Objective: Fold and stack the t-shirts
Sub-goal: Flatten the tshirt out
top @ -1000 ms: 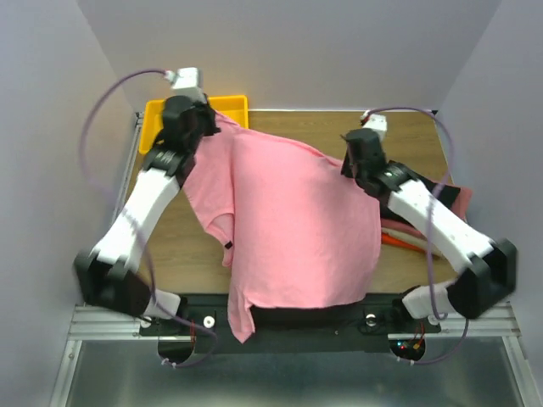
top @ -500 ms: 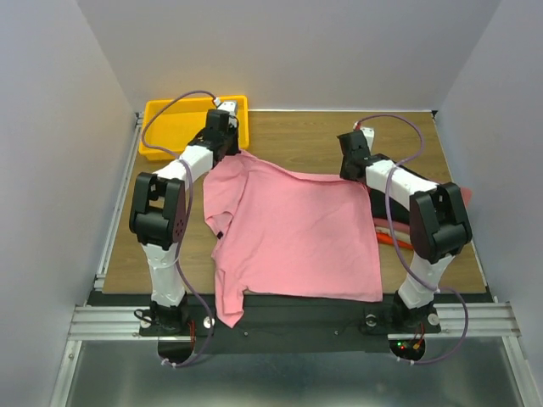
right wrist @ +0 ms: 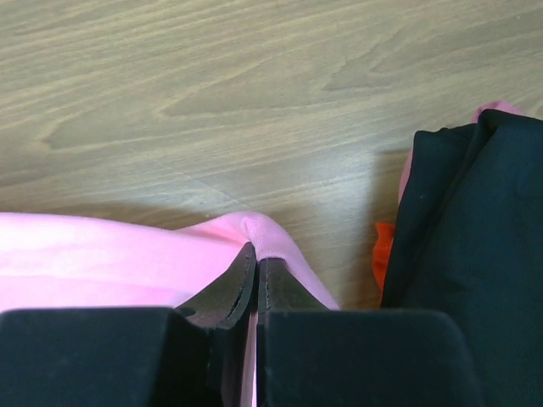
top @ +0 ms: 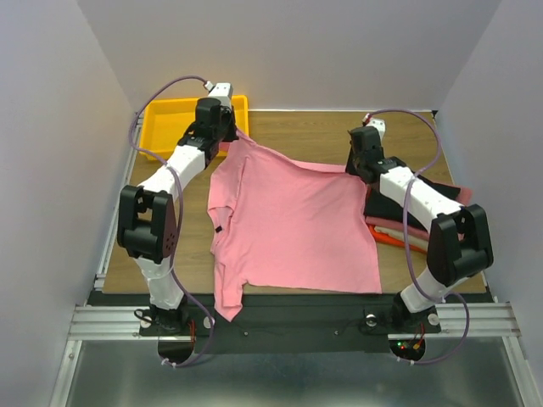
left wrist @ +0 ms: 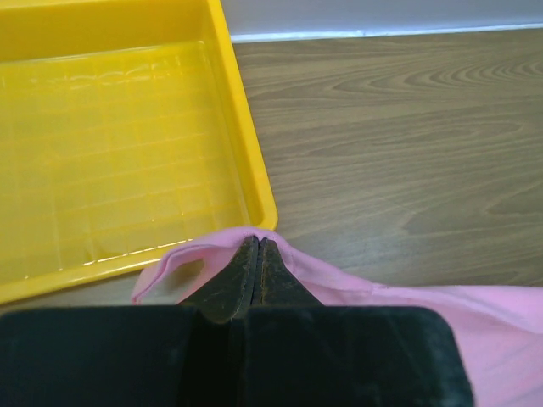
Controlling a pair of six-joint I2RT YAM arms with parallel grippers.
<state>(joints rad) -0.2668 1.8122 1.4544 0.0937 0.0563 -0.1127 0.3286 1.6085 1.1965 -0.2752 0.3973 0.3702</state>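
Note:
A large pink shirt (top: 293, 222) lies spread over the middle of the table, its near edge hanging over the front. My left gripper (top: 231, 136) is shut on its far left corner (left wrist: 288, 263), next to the yellow tray. My right gripper (top: 356, 165) is shut on its far right corner (right wrist: 271, 237). A stack of folded shirts (top: 420, 212), black on top with pink, beige and orange-red below, lies at the right; its black shirt (right wrist: 484, 229) and an orange-red edge (right wrist: 382, 254) show in the right wrist view.
An empty yellow plastic tray (top: 165, 123) stands at the far left corner; its near rim (left wrist: 254, 182) is right by the left gripper. Bare wood table (top: 297, 131) lies beyond the shirt. Grey walls close in on both sides and the back.
Both grippers have lowered the shirt's far corners. The shirt now lies flatter and more spread, and less of it hangs over the front edge.

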